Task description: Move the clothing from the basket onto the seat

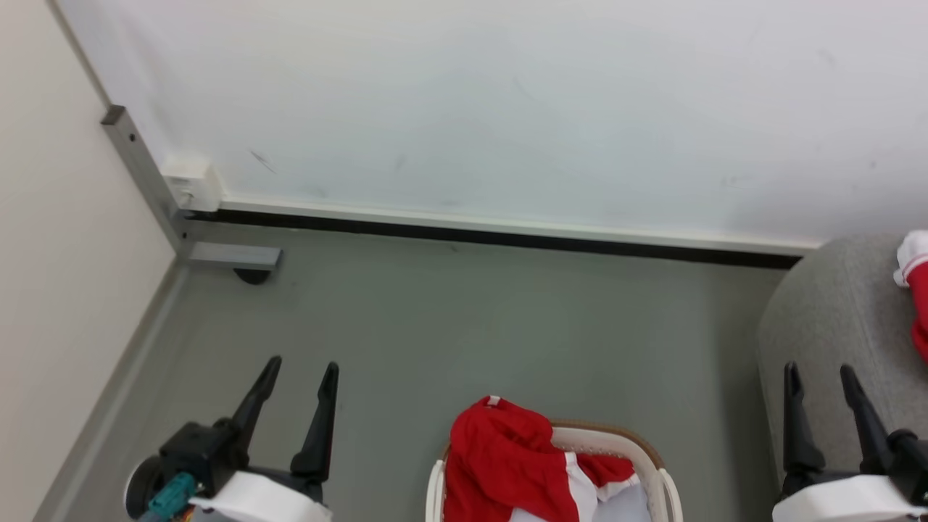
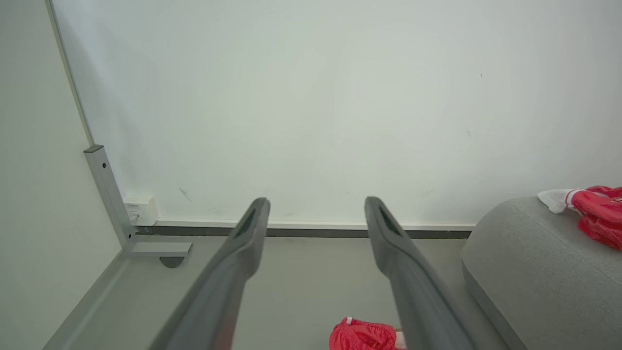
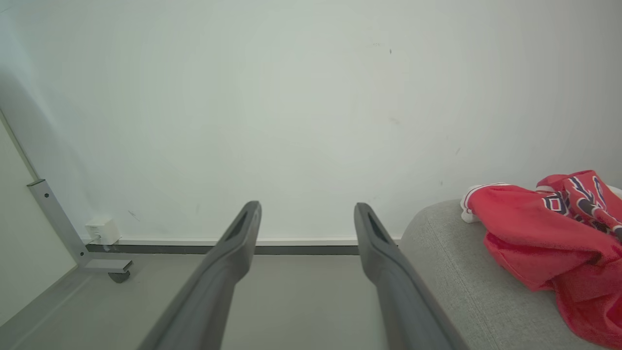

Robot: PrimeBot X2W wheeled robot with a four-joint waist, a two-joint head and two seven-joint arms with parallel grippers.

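In the rounded basket lies crumpled clothing (soft red).

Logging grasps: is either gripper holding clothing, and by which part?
Nothing is held. The left gripper and right gripper are open and empty; red clothing lies in the basket and on the sofa.
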